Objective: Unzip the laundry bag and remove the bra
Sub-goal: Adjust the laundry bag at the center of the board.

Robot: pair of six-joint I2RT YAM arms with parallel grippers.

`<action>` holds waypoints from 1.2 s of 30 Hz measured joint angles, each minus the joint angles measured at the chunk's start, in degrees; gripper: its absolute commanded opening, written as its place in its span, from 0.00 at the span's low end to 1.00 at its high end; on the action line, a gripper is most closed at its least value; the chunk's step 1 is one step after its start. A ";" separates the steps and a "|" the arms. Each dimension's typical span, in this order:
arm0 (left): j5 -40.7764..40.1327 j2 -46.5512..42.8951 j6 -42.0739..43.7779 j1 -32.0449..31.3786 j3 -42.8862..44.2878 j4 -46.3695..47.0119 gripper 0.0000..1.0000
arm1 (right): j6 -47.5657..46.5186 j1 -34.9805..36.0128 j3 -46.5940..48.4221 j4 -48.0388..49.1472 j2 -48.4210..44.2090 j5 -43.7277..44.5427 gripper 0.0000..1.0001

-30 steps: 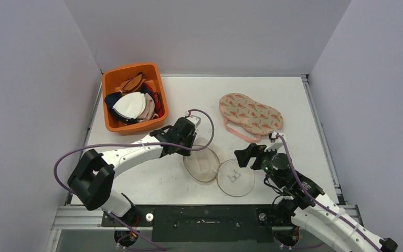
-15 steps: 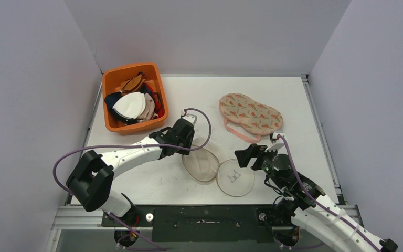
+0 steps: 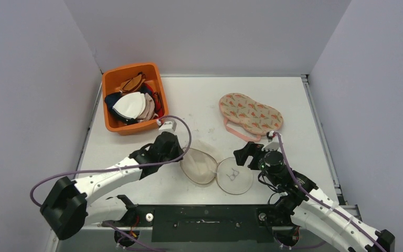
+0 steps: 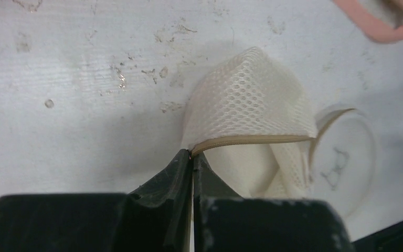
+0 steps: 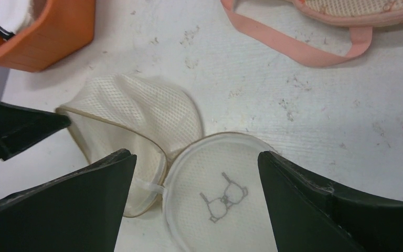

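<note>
The white mesh laundry bag [image 3: 200,166] lies open near the table's front, a domed half [image 4: 252,102] on the left. Its flat round half [image 3: 235,178] carries a bra drawing [image 5: 223,197]. My left gripper [image 3: 180,154] is shut on the tan zipper edge [image 4: 252,140] at the dome's left end [image 4: 191,154]. My right gripper [image 3: 245,154] is open and empty just above the round half [image 5: 197,157]. The carrot-print bra [image 3: 250,112] with pink straps [image 5: 299,48] lies on the table beyond the bag, outside it.
An orange bin [image 3: 133,97] full of other bras stands at the back left; its corner shows in the right wrist view [image 5: 36,37]. White walls close in the table on three sides.
My left arm has tilted back toward the near left, its gripper has just closed on the zipper edge, and the bag's domed half has barely moved. The right arm has barely moved.
</note>
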 measured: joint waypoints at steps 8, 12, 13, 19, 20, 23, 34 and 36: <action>-0.24 -12.68 -19.91 -1.03 -12.02 6.80 0.00 | 3.50 -0.04 -1.70 -0.11 8.02 1.44 0.89; -1.57 -16.31 -25.14 -1.14 -12.81 6.36 0.00 | 5.57 -0.72 -3.45 -0.46 9.92 2.82 0.73; -1.90 -17.11 -25.94 -1.14 -12.81 6.32 0.00 | 5.95 -0.98 -3.65 -0.44 10.71 2.93 0.73; -3.08 -18.51 -29.40 -1.14 -12.81 3.56 0.00 | 9.35 -1.99 -5.05 -0.39 18.29 3.23 0.76; -3.10 -18.51 -29.68 -1.14 -12.81 2.99 0.00 | 9.92 -1.97 -5.51 -0.39 18.88 3.26 0.75; -3.32 -18.10 -30.45 -1.14 -12.79 1.44 0.00 | 11.23 -1.99 -6.16 -0.26 21.18 3.23 0.69; -3.13 -17.55 -30.64 -1.14 -12.79 1.01 0.00 | 12.94 -1.46 -6.45 4.74 26.64 4.33 0.05; -2.62 -17.57 -29.94 -1.14 -12.79 1.64 0.00 | 12.76 -0.55 -6.21 3.34 25.97 4.90 0.05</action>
